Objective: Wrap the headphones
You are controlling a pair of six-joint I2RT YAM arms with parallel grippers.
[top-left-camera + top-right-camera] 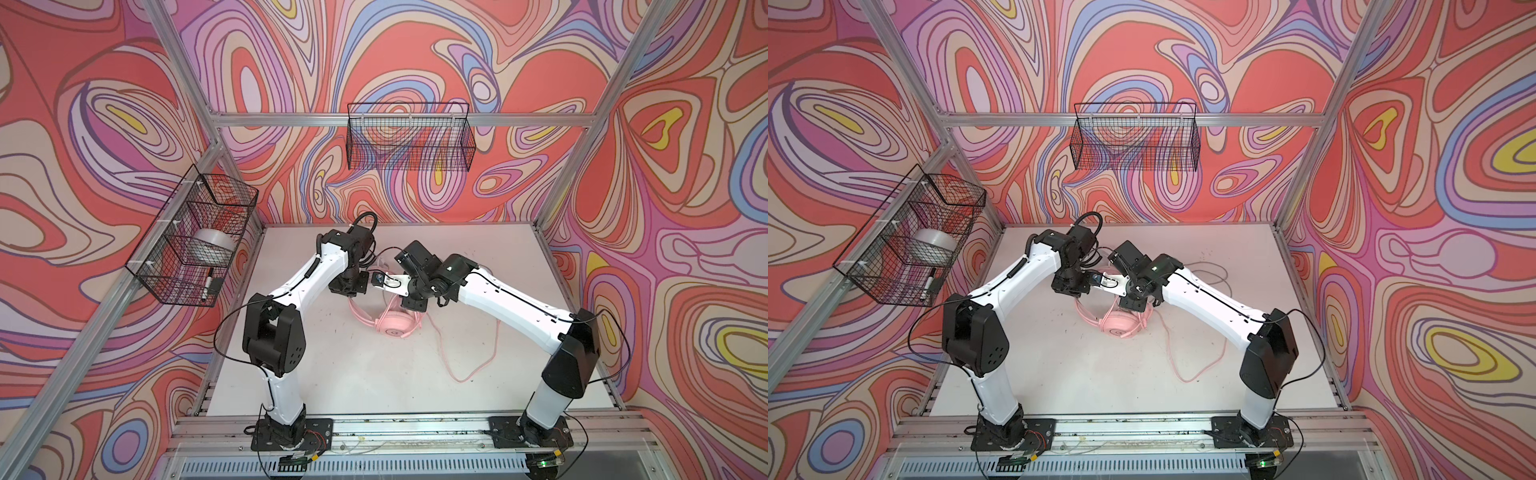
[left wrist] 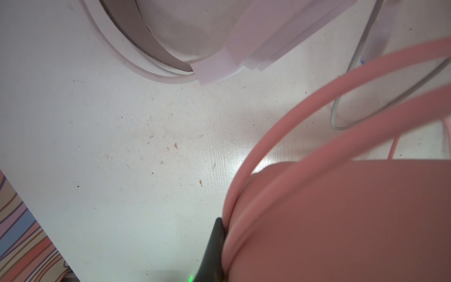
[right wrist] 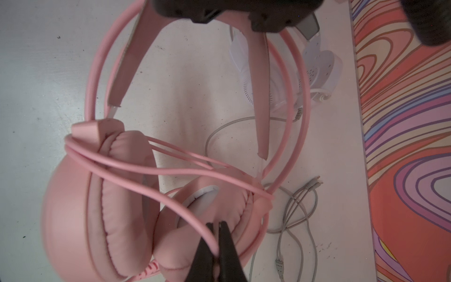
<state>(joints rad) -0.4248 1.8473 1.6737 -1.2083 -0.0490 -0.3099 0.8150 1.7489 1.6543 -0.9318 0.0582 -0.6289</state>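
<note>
The pink headphones (image 1: 392, 326) lie mid-table in both top views, with their pink cable (image 1: 461, 374) looping off to the right. My left gripper (image 2: 223, 229) is shut on the pink headband (image 2: 341, 219); only one black finger (image 2: 216, 244) shows against it. My right gripper (image 3: 217, 232) is shut on the pink cable (image 3: 185, 210) just above the ear cups (image 3: 102, 200). Strands of that cable run across both cups. The white headphones (image 3: 317, 68) lie just behind, mostly hidden under the arms in the top views, and their grey cable (image 3: 292, 214) is loosely piled beside the pink cups.
A black wire basket (image 1: 409, 137) hangs on the back wall. Another basket (image 1: 195, 237) on the left wall holds a tape roll (image 1: 210, 245) and a marker. Patterned walls close the white table (image 1: 332, 374) on three sides.
</note>
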